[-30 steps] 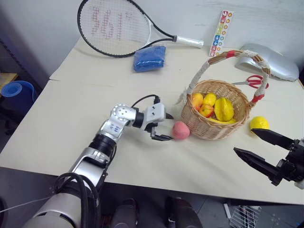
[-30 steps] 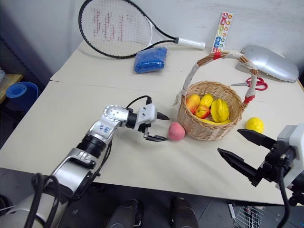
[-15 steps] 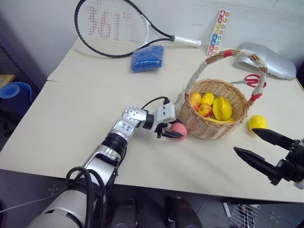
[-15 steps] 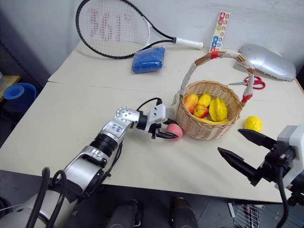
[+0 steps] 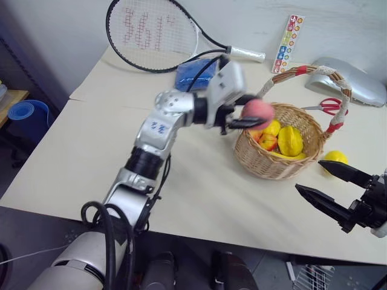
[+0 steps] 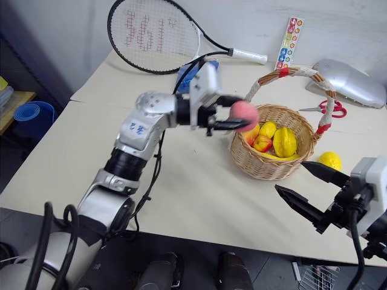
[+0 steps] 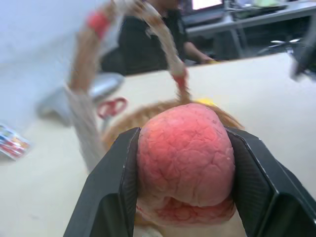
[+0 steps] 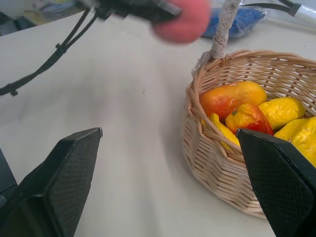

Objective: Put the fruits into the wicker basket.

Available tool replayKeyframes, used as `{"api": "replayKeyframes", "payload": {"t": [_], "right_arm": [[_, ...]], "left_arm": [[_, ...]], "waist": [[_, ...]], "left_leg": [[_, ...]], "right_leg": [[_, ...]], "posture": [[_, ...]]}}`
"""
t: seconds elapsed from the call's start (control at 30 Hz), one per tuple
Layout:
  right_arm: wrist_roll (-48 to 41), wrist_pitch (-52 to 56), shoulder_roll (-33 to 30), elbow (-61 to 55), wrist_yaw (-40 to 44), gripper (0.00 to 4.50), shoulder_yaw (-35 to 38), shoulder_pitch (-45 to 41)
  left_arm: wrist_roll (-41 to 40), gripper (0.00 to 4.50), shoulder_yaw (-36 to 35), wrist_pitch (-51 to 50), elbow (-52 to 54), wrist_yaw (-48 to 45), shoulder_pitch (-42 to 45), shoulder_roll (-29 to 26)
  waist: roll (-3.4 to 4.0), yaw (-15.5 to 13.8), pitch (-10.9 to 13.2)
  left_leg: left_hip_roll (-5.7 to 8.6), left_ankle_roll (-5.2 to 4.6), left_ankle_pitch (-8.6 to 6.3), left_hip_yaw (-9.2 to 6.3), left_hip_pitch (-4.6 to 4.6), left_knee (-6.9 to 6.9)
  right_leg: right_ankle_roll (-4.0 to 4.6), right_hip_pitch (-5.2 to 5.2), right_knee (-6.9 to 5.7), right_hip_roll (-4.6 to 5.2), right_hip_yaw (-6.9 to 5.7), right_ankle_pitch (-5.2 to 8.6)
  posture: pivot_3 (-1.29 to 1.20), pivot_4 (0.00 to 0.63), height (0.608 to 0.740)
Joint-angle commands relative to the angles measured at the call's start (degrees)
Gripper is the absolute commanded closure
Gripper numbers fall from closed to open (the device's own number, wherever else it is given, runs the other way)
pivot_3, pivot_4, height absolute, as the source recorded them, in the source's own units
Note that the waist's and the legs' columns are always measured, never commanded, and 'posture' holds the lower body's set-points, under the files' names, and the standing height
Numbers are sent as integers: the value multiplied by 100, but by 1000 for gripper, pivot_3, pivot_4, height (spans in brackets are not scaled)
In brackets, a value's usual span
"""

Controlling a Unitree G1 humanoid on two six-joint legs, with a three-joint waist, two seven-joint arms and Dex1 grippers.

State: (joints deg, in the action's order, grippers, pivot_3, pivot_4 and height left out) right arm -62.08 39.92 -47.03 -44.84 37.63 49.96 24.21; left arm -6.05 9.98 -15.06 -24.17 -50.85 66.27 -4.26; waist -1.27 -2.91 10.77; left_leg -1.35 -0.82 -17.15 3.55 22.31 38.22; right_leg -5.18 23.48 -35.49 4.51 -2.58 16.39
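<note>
1. Left gripper point(image 5: 247, 122) clamped on the pink peach point(image 5: 257, 110), lifted off the table, hovering at the near-left rim of the wicker basket point(image 5: 284, 166). Right gripper point(image 5: 329, 187) fingers spread wide, empty, low at the near right.
2. Lemon point(image 5: 334, 159) sits on the table just right of the basket, between it and the right gripper. Red-and-yellow oval fruit point(image 8: 231, 99) lies inside the basket with other yellow fruits.
3. Risk: the peach is round and held only by its sides; it could slip before it is over the opening and roll off the table.
4. Risk: the arched handle point(image 5: 334, 81) spans the basket; a fingertip or the peach catching its left leg could tip or shove the basket.
5. Risk: a release too high could bounce the peach off the piled fruit.
6. Room: open table left and near of the basket. Scissors point(image 5: 326, 106) and silver-grey domed object point(image 5: 354, 78) crowd the far right; the near table edge is close to the right gripper.
</note>
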Motion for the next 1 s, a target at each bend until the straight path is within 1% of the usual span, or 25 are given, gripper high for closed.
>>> {"api": "replayKeyframes", "payload": {"t": [0.03,0.07,0.13,0.17,0.3,0.4,0.47,0.53,0.57,0.67,0.73,0.77,0.83,0.93,1.0], "right_arm": [[-6,-126,79,56,-76,0,284,58],[31,-147,100,33,-51,0,274,96],[144,-199,179,32,-86,0,235,159],[228,-236,223,50,-118,0,214,170],[559,-340,451,294,-335,0,131,142],[463,-344,621,515,-436,0,221,127],[458,-343,722,736,-505,0,398,178],[603,-393,814,927,-534,0,591,329],[629,-400,840,965,-544,0,644,372],[412,-161,912,1301,-515,0,1004,705],[348,-138,861,1351,-251,0,1089,922],[455,-168,780,1443,-180,0,1077,951],[604,-197,650,1643,-123,0,1064,937],[846,-247,418,2069,-52,0,979,762],[1222,-343,170,2399,4,0,499,407]], "left_arm": [[316,2361,216,354,-628,407,202,259],[335,2361,259,428,-795,378,240,329],[299,1650,300,485,-1114,269,289,470],[328,1392,326,566,-1245,256,299,510],[388,70,307,762,-1483,236,331,473],[156,15,170,687,-1151,-37,212,345],[-798,15,-241,-515,-226,-674,-53,75],[-1578,15,-574,-1453,712,-1301,-388,-481],[-1744,15,-622,-1660,964,-1414,-486,-659],[-2365,15,-876,-2323,1845,-2107,-885,-1704],[-2831,15,-1032,-2754,2322,-2448,-1092,-2251],[-3073,15,-1113,-2934,2595,-2658,-1225,-2535],[-3388,15,-1199,-3133,3000,-2851,-1404,-2893],[-3571,15,-1247,-3224,3435,-2735,-1550,-3139],[-3581,15,-1258,-3155,3806,-2574,-1757,-3254]], "waist": [[0,9,0],[0,21,0],[-1,31,0],[0,34,0],[-1,36,0],[0,39,0],[1,62,0],[11,125,-3],[15,162,-4],[22,200,-6],[23,198,-5],[25,199,-5],[24,207,-5],[24,176,-5],[24,172,-5]], "left_leg": [[1,0,0,4,-1,0],[0,0,0,10,-2,-2],[-4,0,0,14,-3,-3],[-6,0,0,15,-1,-3],[-6,0,0,17,-1,-4],[-7,0,0,17,-1,-5],[-7,0,-1,18,0,-6],[-12,1,0,16,1,-10],[-16,2,-1,15,0,-12],[-33,14,2,14,-12,-14],[-35,23,6,10,-25,-18],[-37,25,7,7,-25,-18],[-39,31,10,2,-31,-18],[-28,33,9,2,-35,-18],[-23,31,9,4,-35,-16]], "right_leg": [[-1,2,0,0,-7,0],[-1,5,-1,-2,-10,0],[-1,10,-3,-6,-11,0],[-1,12,-3,-7,-12,0],[0,13,-1,-6,-11,0],[0,14,-1,-5,-11,0],[1,15,-2,-4,-11,1],[8,16,-4,1,-5,4],[14,16,-6,4,1,8],[33,16,-20,4,28,18],[56,14,-41,3,27,32],[58,14,-42,2,26,33],[61,8,-45,1,27,34],[60,-3,-40,4,30,33],[61,-4,-33,2,36,33]], "posture": [[0,150,740],[0,150,740],[0,150,740],[0,150,740],[0,150,740],[0,150,740],[0,150,740],[0,150,740],[0,150,740],[0,150,740],[0,150,740],[0,150,740],[0,150,740],[0,150,740],[0,150,740]]}}
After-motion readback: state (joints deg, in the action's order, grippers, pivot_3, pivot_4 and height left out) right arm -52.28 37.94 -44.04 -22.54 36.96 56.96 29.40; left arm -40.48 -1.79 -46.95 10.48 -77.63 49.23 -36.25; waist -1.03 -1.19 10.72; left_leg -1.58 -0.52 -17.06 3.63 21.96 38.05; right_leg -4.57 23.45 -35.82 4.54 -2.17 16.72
